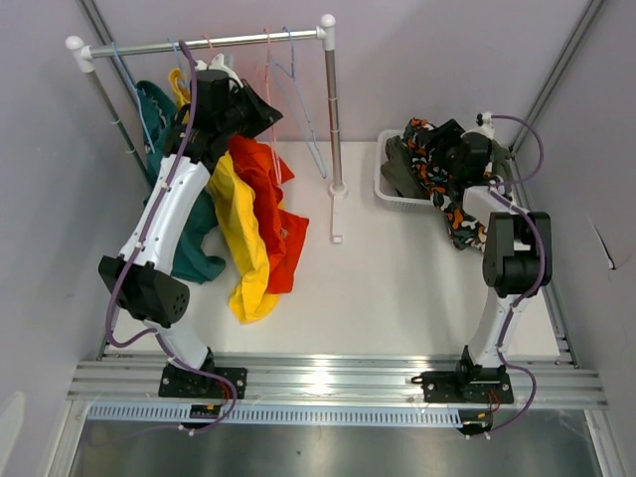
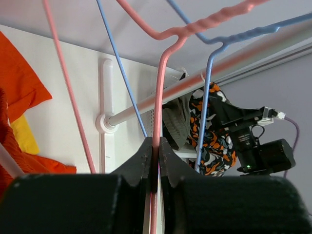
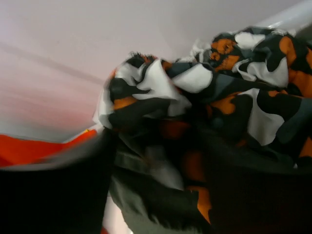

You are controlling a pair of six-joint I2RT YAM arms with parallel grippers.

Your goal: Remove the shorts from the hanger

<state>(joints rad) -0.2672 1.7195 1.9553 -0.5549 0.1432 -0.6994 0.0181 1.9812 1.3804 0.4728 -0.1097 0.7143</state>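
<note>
No writing, label, brand, number or sign can be read in any of the three views. The patterned shorts (image 3: 234,97), right in front of the right wrist camera, show only orange, black and white blotches that form no letters or figures.

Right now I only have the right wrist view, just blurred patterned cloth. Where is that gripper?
Observer: The right gripper is over the white basket, where the patterned shorts lie with the olive shorts.
Operator: And the left one?
Observer: The left gripper is shut on a pink hanger at the rack.
Operator: What else is there?
Observer: Red shorts, yellow shorts and teal shorts drape below its left end.
</note>
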